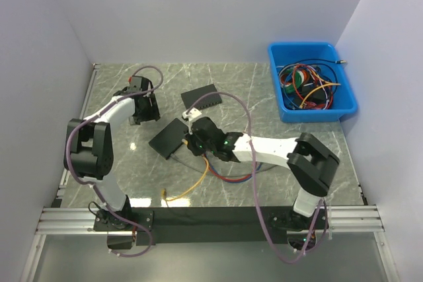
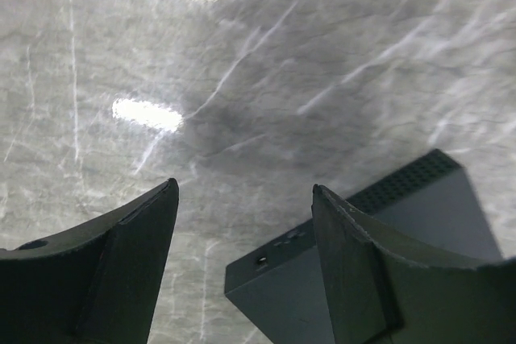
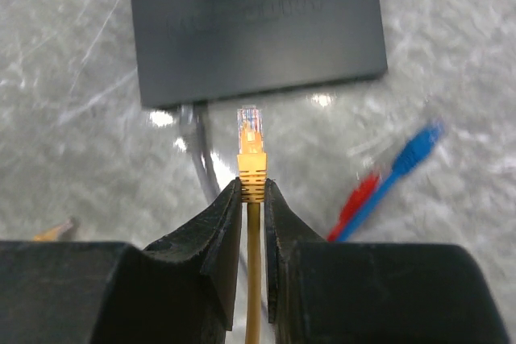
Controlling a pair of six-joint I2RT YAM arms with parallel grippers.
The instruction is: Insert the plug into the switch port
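Note:
A black switch [image 1: 169, 138] lies flat at the table's middle; in the right wrist view [image 3: 254, 26] its near edge faces me with a grey cable [image 3: 197, 147] plugged in. My right gripper [image 1: 195, 141] [image 3: 253, 184] is shut on the boot of a yellow plug [image 3: 251, 147]. The plug's clear tip points at the switch's near edge, a short gap away. Its yellow cable [image 1: 193, 185] trails toward the front. My left gripper [image 1: 145, 107] [image 2: 242, 188] is open and empty, hovering left of the switch; a dark box corner [image 2: 306, 288] shows between its fingers.
A second black box [image 1: 203, 98] lies behind the switch. A blue plug [image 3: 415, 151] and a red plug [image 3: 359, 195] lie right of the yellow plug, their cables [image 1: 231, 176] under the right arm. A blue bin [image 1: 345, 78] of cables stands at the back right.

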